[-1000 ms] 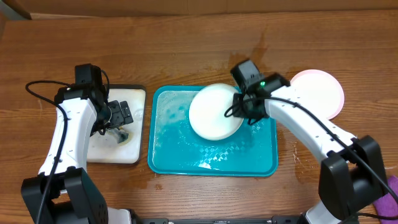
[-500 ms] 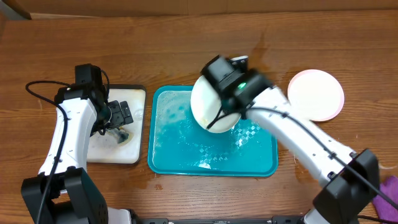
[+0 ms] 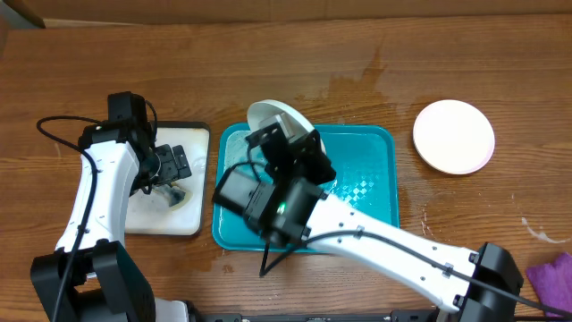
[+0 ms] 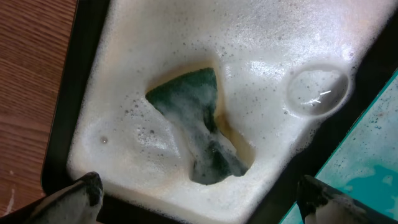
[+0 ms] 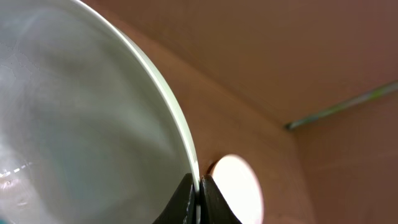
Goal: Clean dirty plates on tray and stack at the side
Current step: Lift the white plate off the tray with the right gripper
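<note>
Step, judged: plate up for scrubbing, clamped by right end effector | left end effector apart above sponge | next: sponge to be gripped

Wooden surface: brown and grained, marked by a wet patch toward its far edge. Small white tray with black rim: set on the left part of the surface and filled with soapy foam, in which a large round bubble is seen near one side and a dark green sponge, wet and crumpled, is laid near the middle. Purple cloth: found at the near right corner of the surface, cut off by the frame edge.
</note>
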